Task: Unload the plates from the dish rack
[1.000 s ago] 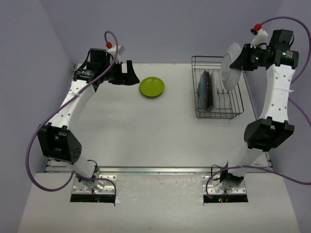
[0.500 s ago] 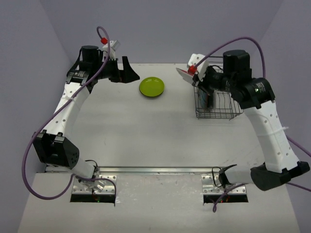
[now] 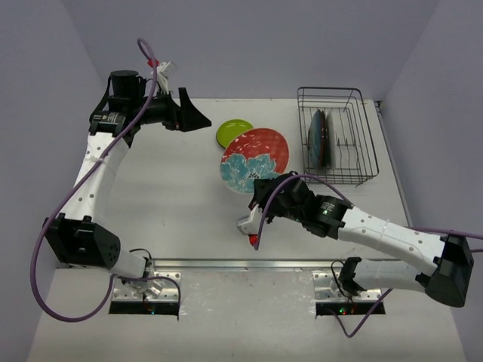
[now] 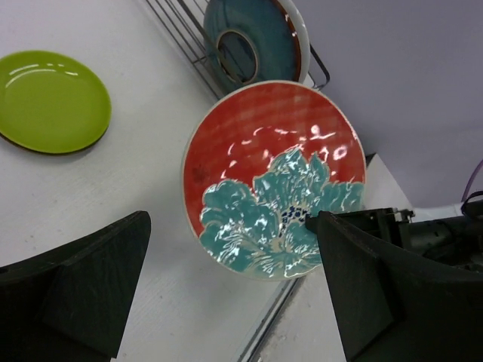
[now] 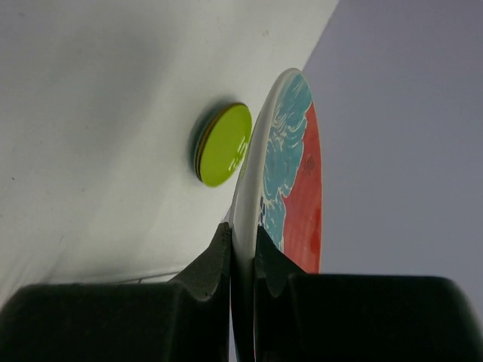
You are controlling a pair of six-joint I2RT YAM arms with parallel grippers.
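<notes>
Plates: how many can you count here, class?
5: a green plate flat on the table, a red flowered plate gripped by the right end effector, a blue, a dark brown and a white plate standing in the rack. More may hide behind them.

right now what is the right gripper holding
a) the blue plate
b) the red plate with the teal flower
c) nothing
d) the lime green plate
b: the right gripper pinches the rim of the red plate with the teal flower, while the lime green plate lies on the table and the blue plate stands in the dish rack.
</notes>
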